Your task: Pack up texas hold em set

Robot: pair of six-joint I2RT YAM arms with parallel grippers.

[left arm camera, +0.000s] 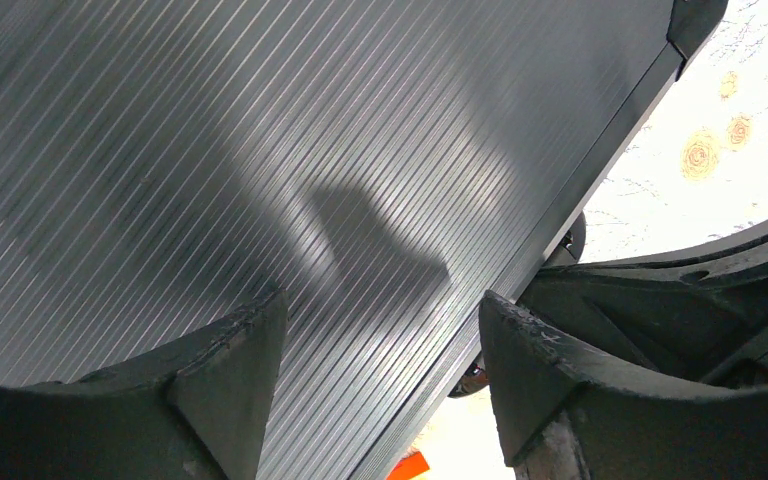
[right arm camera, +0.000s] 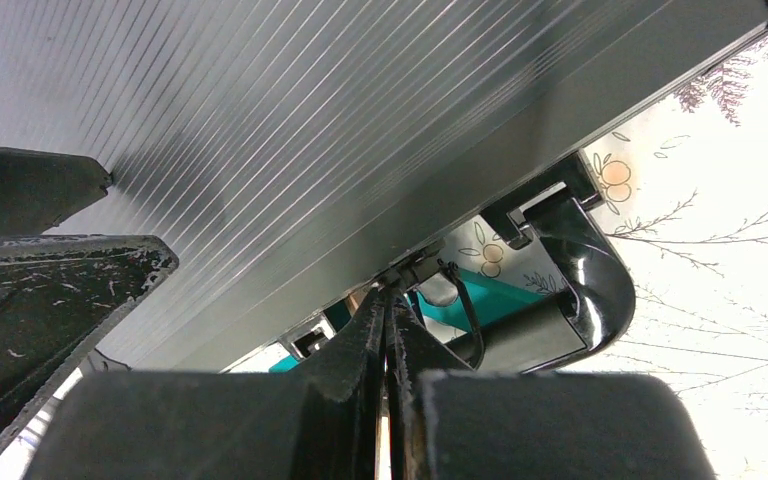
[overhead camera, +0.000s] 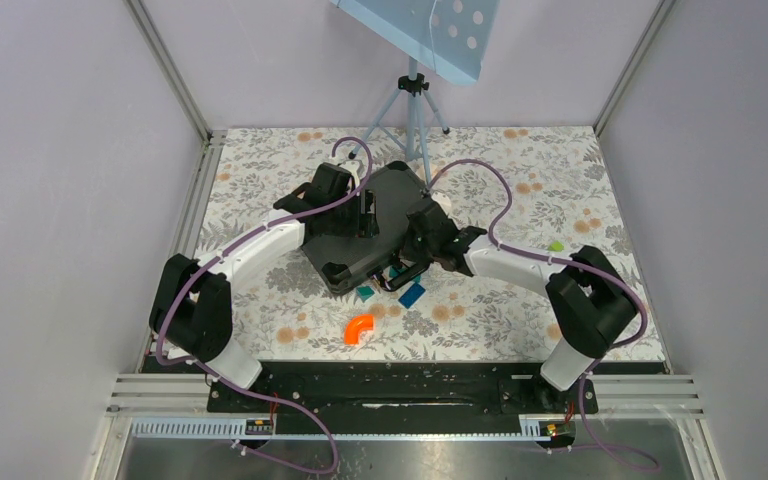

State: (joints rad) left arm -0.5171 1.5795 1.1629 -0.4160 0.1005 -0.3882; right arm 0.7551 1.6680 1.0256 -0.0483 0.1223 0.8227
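The black briefcase (overhead camera: pixel 392 200) lies closed at the middle of the table; chips and card decks are hidden. Its ribbed lid fills the left wrist view (left arm camera: pixel 260 150) and the right wrist view (right arm camera: pixel 310 110). My left gripper (overhead camera: pixel 365 215) is open just over the lid, fingers spread wide near the lid's edge (left arm camera: pixel 380 340). My right gripper (overhead camera: pixel 412 257) is shut, its tips (right arm camera: pixel 390 300) pressed against the case's front edge at a small metal latch (right arm camera: pixel 415 268), beside the black handle (right arm camera: pixel 585 290).
An orange curved plastic piece (overhead camera: pixel 359 329) lies in front of the case. A teal block (overhead camera: pixel 364 293) and a blue block (overhead camera: pixel 411 294) sit by the case's front edge. A small green object (overhead camera: pixel 556 245) lies at the right. A tripod (overhead camera: pixel 415 110) stands behind the case.
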